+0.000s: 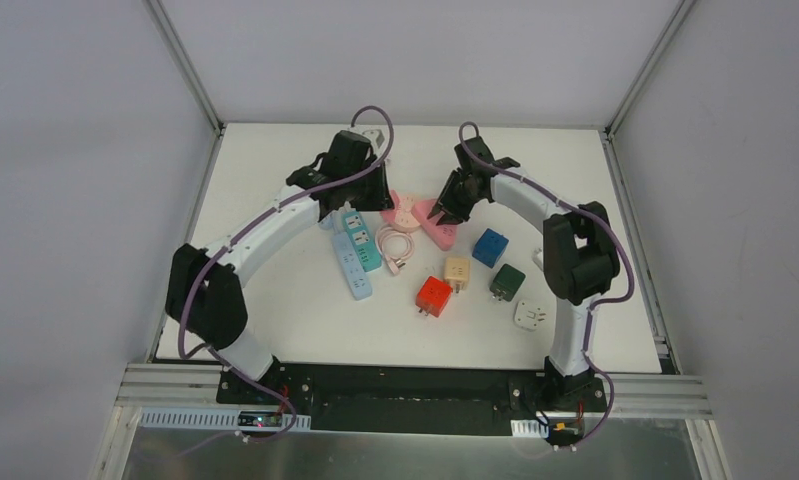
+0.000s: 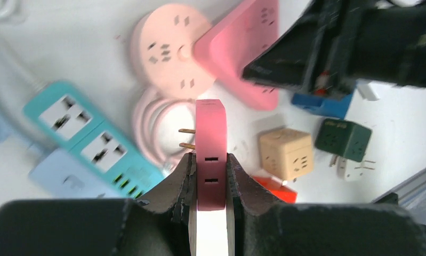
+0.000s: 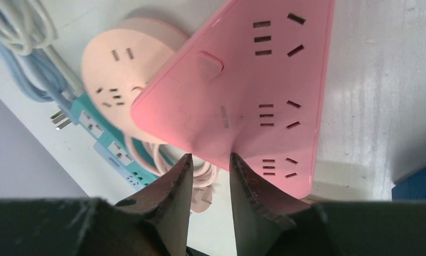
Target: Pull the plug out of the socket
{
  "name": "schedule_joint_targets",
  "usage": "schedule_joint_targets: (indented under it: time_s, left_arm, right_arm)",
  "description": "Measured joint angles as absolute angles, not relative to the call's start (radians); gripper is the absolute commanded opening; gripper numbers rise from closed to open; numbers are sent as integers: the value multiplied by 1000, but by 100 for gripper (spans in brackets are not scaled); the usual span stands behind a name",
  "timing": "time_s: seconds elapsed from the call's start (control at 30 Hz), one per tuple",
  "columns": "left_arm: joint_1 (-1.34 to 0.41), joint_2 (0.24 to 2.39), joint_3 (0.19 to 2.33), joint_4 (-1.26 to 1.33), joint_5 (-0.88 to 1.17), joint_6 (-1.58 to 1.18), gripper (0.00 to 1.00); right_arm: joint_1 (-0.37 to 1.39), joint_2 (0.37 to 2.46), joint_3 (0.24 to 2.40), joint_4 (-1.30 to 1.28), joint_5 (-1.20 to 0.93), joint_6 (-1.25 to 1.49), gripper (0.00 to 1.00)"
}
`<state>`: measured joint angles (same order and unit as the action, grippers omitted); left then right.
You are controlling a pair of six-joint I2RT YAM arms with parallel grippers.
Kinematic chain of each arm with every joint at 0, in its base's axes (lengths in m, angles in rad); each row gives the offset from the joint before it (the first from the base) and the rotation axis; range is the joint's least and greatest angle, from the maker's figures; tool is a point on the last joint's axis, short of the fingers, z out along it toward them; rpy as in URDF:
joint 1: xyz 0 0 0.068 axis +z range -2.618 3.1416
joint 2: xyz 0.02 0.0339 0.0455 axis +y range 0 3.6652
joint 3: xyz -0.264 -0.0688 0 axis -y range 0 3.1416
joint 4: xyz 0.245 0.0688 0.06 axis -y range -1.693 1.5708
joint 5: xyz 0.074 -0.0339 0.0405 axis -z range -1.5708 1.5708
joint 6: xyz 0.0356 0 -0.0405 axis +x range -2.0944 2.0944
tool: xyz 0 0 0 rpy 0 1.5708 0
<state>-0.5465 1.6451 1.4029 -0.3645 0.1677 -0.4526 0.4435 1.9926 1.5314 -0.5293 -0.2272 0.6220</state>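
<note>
plug | pink flat block | two brass prongs | clamped in left pincer

The plug is a flat, rosy-pink block with two brass prongs jutting from one broad face and two dark slots in its narrow edge. It stands on edge, clamped in the left claw, raised above the tabletop and clear of the socket. The socket is a pink, rounded triangular strip with a triangular button and several outlet groups, lying flat with its face up.
</note>
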Motion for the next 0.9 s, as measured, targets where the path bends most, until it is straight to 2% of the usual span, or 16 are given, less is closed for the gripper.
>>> schedule_joint_targets:
  time_s: [0.23, 0.57, 0.77, 0.8, 0.9]
  left_arm:
    - [-499, 1432, 1179, -411, 104, -493, 0]
    - [-308, 1136, 728, -427, 64, -683, 0]
    - [-225, 1116, 585, -339, 134, -758, 12]
    - [-218, 1131, 579, -317, 154, -771, 17]
    - [-212, 1173, 579, -254, 192, -794, 44]
  right_arm:
    - [429, 1898, 1533, -482, -249, 611, 44]
    - [354, 1817, 1503, -439, -276, 612, 49]
    - [340, 1817, 1465, -445, -290, 617, 49]
    - [340, 1817, 1465, -445, -295, 618, 49]
    - [339, 1817, 1465, -444, -304, 621, 49]
